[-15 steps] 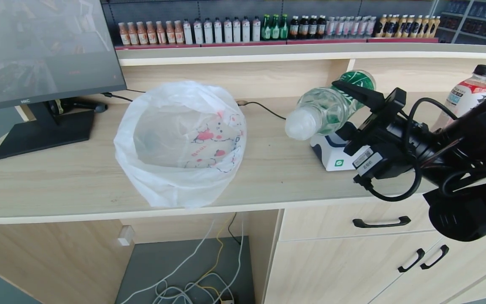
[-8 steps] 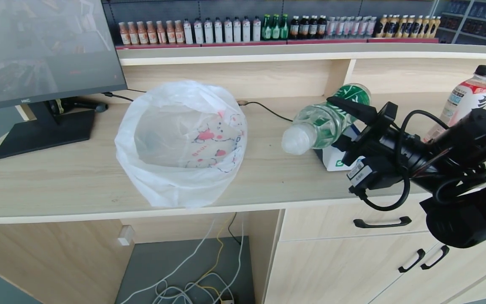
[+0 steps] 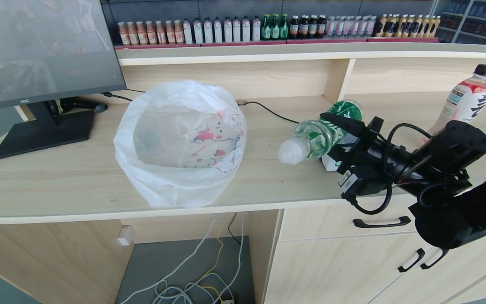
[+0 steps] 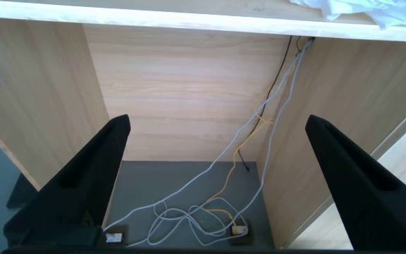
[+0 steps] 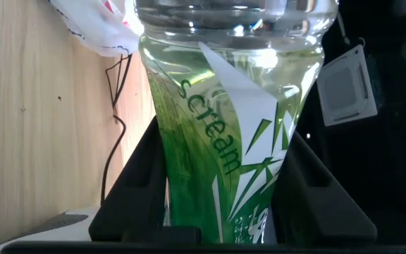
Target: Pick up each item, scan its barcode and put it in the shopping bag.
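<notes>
Below the counter (image 3: 57, 185), the left gripper (image 4: 217, 121) hangs with its fingers spread wide, holding nothing. On top, the bag (image 3: 179, 143) stands open. Right of it, just above the scanner (image 3: 329, 163), the bottle (image 3: 315, 136) lies sideways, cap toward the bag, clamped round its labelled body by the right gripper (image 3: 339, 131). Thin, smooth plastic: probably light, dentable and slippery. The label band looks like the firmest hold.

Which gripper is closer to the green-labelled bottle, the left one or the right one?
Right. The right gripper is shut around the green-labelled bottle above the counter. The left gripper is open, down below the counter's edge, far from the bottle.
</notes>
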